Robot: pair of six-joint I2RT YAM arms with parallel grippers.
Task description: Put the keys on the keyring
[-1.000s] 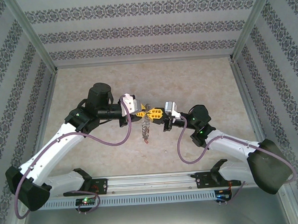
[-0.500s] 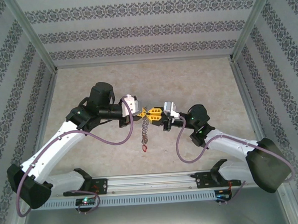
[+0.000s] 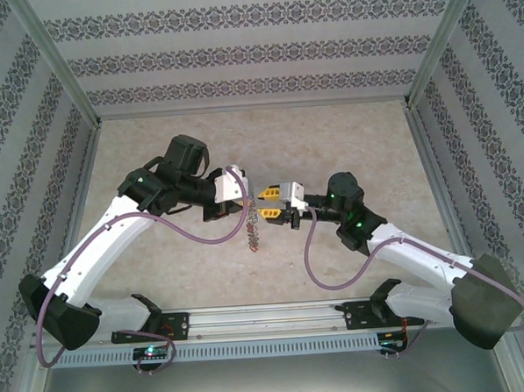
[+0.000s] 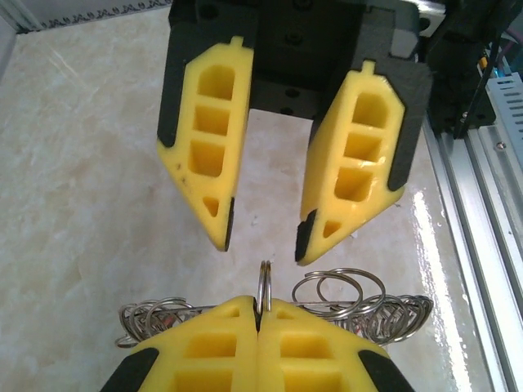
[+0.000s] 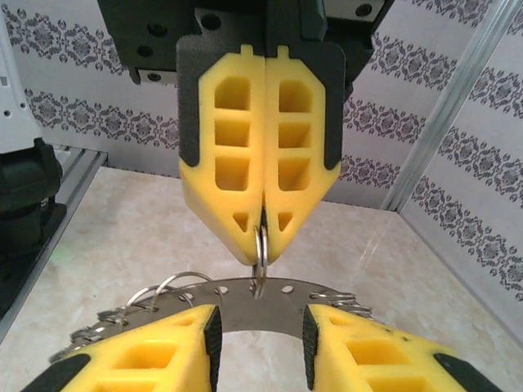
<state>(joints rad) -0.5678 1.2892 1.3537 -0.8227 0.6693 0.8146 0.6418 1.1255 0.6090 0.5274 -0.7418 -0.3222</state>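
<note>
Two grippers, one keyring (image 5: 278,308): left gripper (image 5: 263,247) jaws pinch it; right gripper (image 4: 263,245) jaws parted, empty.

From above, keyring (image 3: 249,238) was visible between the grippers. Left wrist view: my left claw (image 4: 259,314) hid its middle; fingers (image 4: 204,351) were cropped by bottom edge.

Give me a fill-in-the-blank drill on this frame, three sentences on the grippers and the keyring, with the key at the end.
1. The left gripper is ____ on a small ring of the keyring.
2. The right gripper, facing it, has its jaws ____.
3. Both grippers' fingers are coloured ____.
Missing words: shut; open; yellow.
</note>
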